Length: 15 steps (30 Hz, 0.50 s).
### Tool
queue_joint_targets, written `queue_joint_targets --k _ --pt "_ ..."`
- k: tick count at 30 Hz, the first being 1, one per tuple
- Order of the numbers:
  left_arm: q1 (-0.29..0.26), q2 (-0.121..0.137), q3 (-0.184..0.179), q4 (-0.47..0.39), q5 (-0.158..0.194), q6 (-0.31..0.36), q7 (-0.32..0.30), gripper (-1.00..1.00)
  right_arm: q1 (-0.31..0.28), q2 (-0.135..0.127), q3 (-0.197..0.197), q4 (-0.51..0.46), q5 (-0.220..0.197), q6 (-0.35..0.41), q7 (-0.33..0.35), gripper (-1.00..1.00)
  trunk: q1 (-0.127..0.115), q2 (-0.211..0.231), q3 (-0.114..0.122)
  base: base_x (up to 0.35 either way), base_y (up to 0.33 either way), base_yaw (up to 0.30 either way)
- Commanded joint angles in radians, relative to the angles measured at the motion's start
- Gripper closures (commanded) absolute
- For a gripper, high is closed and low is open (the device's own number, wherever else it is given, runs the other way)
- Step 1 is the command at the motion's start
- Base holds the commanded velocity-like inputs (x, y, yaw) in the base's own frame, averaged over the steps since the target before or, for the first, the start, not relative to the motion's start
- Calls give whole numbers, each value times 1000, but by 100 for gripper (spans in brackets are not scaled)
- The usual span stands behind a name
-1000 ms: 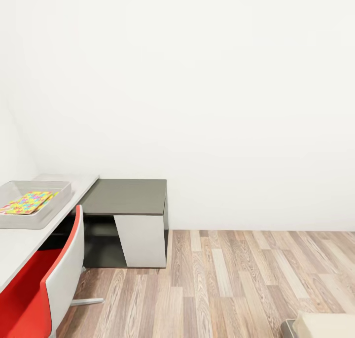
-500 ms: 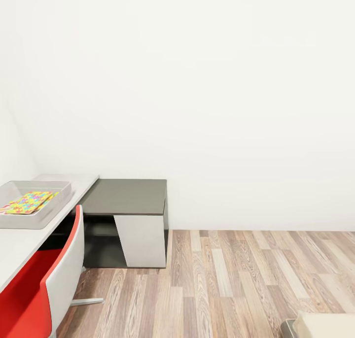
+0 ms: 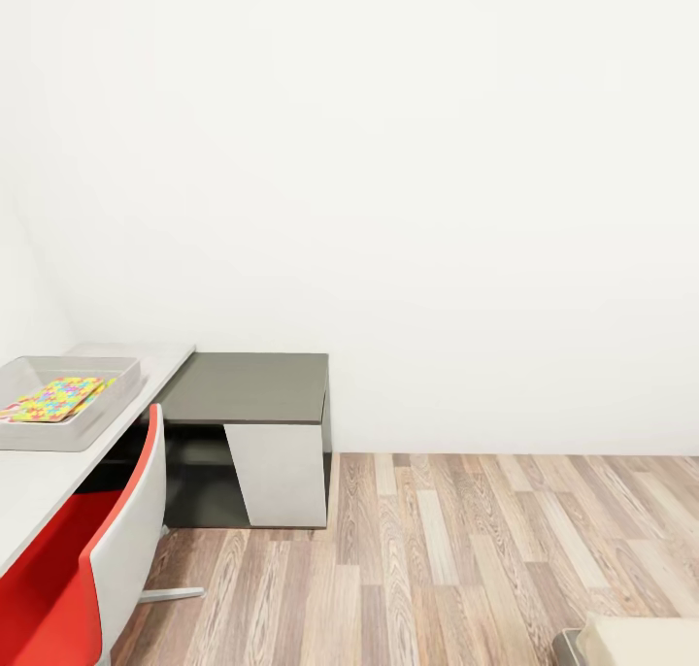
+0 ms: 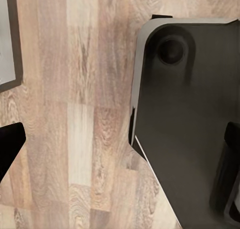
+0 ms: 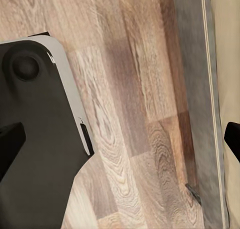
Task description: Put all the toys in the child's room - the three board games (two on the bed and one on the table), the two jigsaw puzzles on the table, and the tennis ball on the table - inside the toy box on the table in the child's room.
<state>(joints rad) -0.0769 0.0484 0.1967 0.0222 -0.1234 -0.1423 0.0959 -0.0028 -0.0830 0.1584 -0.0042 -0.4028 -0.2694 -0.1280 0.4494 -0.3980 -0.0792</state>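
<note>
Cropping toy box (image 3: 73,435) at frame edge

Shallow grey toy box (image 3: 68,433): cut off at the picture's left edge, on the pale table (image 3: 39,491).
Bright multicoloured jigsaw puzzle (image 3: 56,398): inside that box, partly cut off, piece detail too small to tell.
Red-and-white chair (image 3: 87,559): cropped at the bottom-left corner, beside the table.
Beige block (image 3: 641,644): clipped at the bottom-right corner, unidentifiable.
Left gripper (image 4: 120,154): black fingertips (image 4: 10,144) cropped at the frame edges.
Right gripper (image 5: 120,139): fingertips likewise cropped.
</note>
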Motion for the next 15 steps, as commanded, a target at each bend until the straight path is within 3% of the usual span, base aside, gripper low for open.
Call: queue_joint_targets --k 1,15 --pt "-1 0 8 2 -11 -5 4 -100 0 0 9 0 -7 -2 -3 -100 1 -2 -2 0 0 0" --pt "-1 -3 9 2 -13 -5 4 -100 0 0 7 0 -8 -2 -3 -100 1 -2 -2 0 0 0"
